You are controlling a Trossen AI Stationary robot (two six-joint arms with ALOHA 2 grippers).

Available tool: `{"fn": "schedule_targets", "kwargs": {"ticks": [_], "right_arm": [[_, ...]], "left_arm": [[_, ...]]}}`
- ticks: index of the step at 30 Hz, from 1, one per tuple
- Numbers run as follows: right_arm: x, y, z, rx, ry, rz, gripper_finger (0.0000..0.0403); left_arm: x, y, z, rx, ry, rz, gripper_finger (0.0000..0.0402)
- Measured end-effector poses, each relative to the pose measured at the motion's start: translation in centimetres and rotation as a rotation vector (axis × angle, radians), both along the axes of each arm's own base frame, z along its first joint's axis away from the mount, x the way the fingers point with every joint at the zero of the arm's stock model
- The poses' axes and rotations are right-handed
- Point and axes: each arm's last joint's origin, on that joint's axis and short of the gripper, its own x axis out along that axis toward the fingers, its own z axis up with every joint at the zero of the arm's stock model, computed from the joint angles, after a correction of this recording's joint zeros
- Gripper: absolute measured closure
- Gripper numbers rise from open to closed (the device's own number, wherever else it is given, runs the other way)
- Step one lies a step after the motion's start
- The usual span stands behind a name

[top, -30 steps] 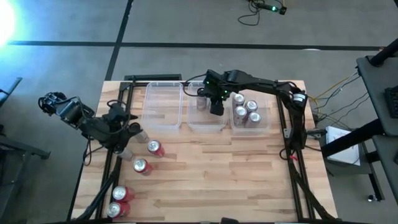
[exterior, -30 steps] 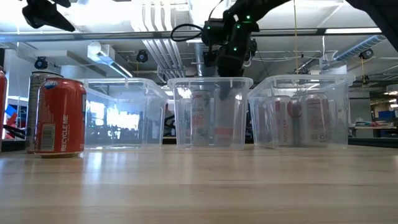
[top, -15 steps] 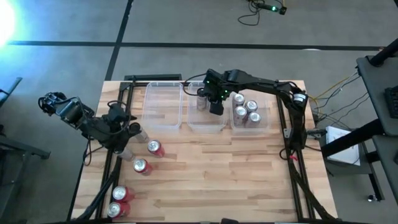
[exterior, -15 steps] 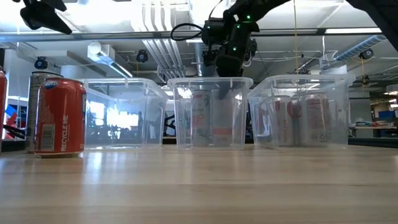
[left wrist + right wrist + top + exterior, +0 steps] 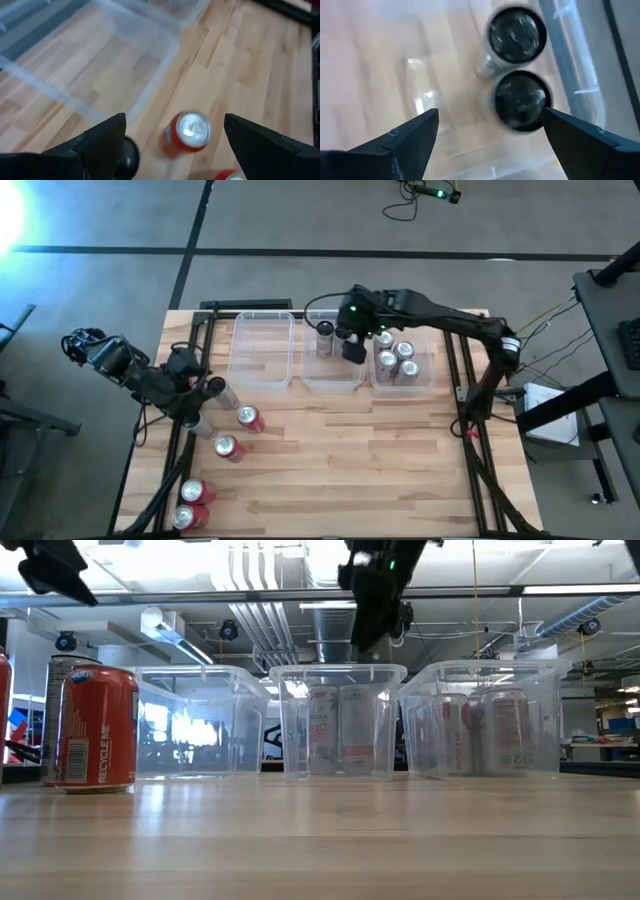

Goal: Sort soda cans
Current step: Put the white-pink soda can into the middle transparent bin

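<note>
My right gripper (image 5: 352, 348) (image 5: 372, 615) hangs open above the middle clear bin (image 5: 331, 377), touching nothing. In that bin two silver cans stand upright side by side (image 5: 516, 34) (image 5: 522, 100) (image 5: 320, 730) (image 5: 357, 730). The right bin (image 5: 428, 370) holds several silver-topped cans (image 5: 396, 355). My left gripper (image 5: 208, 393) (image 5: 175, 150) is open above the table's left part, with an upright red can (image 5: 188, 131) (image 5: 249, 418) ahead of its fingers. More red cans stand near the left edge (image 5: 226, 447) (image 5: 193, 491) (image 5: 185, 517).
The left clear bin (image 5: 263, 350) (image 5: 100, 60) has nothing in it. A dark-topped can (image 5: 127, 156) stands close to my left gripper's finger, and in the low view a silver can (image 5: 58, 720) stands behind a red one (image 5: 97, 728). Bare wood (image 5: 360, 460) fills the near and right table.
My right gripper has risen out of the middle bin and now hangs above its rim; the second silver can stays standing in the bin beside the first. The left arm has barely shifted.
</note>
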Motion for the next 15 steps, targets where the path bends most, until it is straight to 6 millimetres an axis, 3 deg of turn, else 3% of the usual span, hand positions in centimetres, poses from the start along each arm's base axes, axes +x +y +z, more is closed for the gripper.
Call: {"fn": "schedule_targets", "kwargs": {"ticks": [9, 15], "right_arm": [[-1.8, 6.3, 6.0, -0.038, -0.197, 0.039, 0.0075], [-1.7, 10.4, 7.1, -0.050, -0.259, 0.103, 0.0086]], "left_arm": [[-0.7, 0.4, -0.7, 0.039, 0.135, 0.026, 0.0080], [-0.8, 0.4, -1.2, 0.059, 0.182, 0.033, 0.0075]]}}
